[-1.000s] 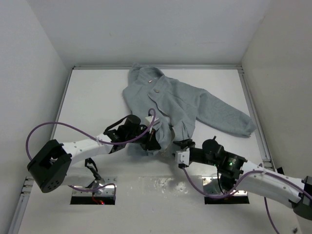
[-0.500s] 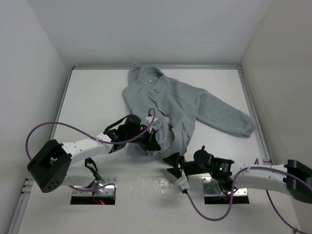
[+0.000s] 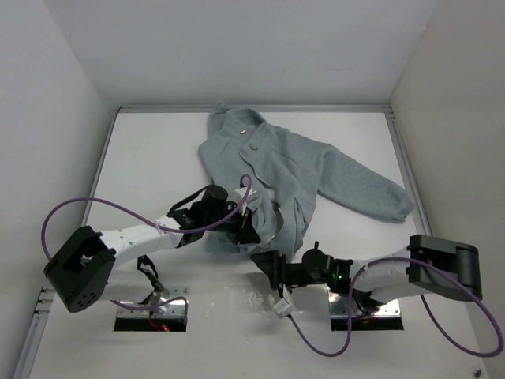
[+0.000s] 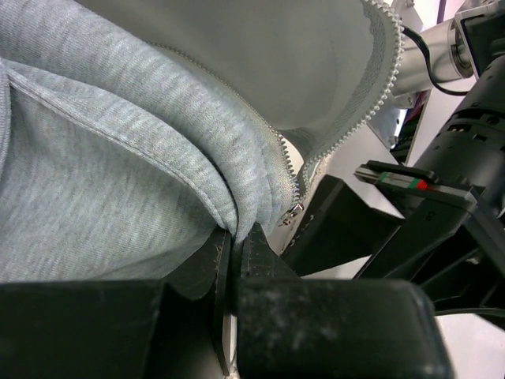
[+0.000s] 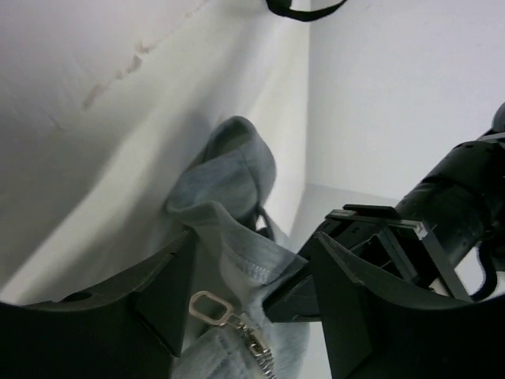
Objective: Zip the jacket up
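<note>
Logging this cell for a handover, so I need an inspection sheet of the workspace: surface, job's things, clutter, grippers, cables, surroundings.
Surface: white table, with a shiny scuffed patch near its front edge.
Job's things: grey fleece jacket lying spread out, front unzipped at the hem; zipper pull not gripped.
Clutter: nothing seen.
Grippers: left gripper shut on the jacket's hem beside the zipper teeth; right gripper open, its fingers either side of the zipper pull.
Cables: purple cables loop from both arms.
Surroundings: white walls on three sides.
</note>
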Available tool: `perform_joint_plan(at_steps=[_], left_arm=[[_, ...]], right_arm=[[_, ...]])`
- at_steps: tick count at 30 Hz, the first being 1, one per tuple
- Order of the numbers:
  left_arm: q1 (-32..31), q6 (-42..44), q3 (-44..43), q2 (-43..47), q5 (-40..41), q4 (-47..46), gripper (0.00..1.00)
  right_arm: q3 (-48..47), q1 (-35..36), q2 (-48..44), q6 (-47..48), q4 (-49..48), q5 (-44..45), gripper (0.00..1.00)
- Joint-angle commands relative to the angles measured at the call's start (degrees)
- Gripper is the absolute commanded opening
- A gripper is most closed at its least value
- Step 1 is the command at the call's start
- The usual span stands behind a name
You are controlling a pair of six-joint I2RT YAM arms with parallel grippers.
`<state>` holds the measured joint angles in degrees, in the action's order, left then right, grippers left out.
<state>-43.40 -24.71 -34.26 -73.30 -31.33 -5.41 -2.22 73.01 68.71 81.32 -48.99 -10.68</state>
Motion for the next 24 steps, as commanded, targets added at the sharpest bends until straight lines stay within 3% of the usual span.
perform_joint_plan(at_steps=[1,24], left_arm=[[0.59,-1.48,-2.04,-0.09,-1.45,-1.01,0.00],[1.12,-3.06,-1.51,-0.09,-0.40,-2.24,0.00]], right_arm=[[4.06,0.29,5.70,7.00,-12.85,3.20,0.58],[6.09,0.99,10.57,14.57,-6.11,15.77,0.58]])
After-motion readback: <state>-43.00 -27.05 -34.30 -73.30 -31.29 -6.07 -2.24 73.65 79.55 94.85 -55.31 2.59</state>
